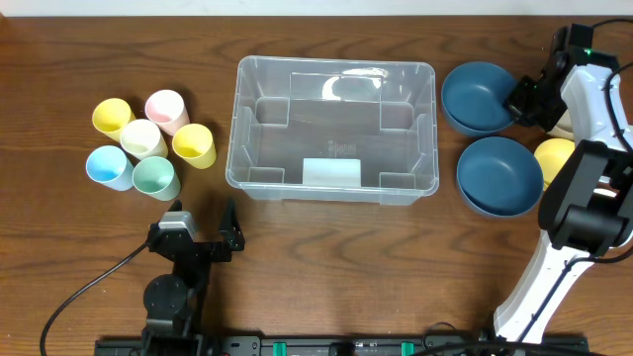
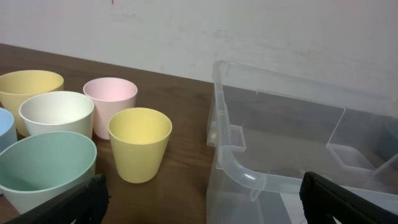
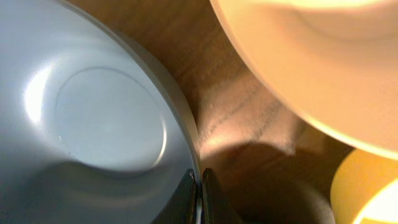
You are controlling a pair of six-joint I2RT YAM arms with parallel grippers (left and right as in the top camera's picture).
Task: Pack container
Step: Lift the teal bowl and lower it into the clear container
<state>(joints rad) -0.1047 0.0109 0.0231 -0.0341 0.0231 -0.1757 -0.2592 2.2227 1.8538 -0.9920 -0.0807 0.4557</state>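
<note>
Overhead first: where was the container (image 1: 297,138)?
— Mid-table, upright, with nothing inside. A white label (image 1: 331,173) showed at its near wall. Six cups (image 1: 143,138) stood clustered to its left and two blue bowls to its right, all apart from it.

And the left gripper (image 1: 205,213)?
— Near the middle of the table, front to back, on the robot's side of the gap between cups and container. Its claw was spread wide and held nothing. The left wrist view showed only the fingertips (image 2: 81,202), at the bottom corners. The container ran off that frame on the right, and the blue cup (image 2: 3,127) was a sliver at the left edge.

The right gripper (image 1: 519,99)?
— At the right rim of the far bowl (image 1: 475,94). In the right wrist view the fingers (image 3: 185,198) were drawn nearly together, pinching that rim between them.

Anything not made out?
— A yellow round thing (image 1: 552,156) just beside the near bowl (image 1: 499,175) was half hidden by the right arm. Whether it was a bowl or a ball could not be told. A pale bowl (image 3: 323,62) was cut off at the top of the right wrist view.
</note>
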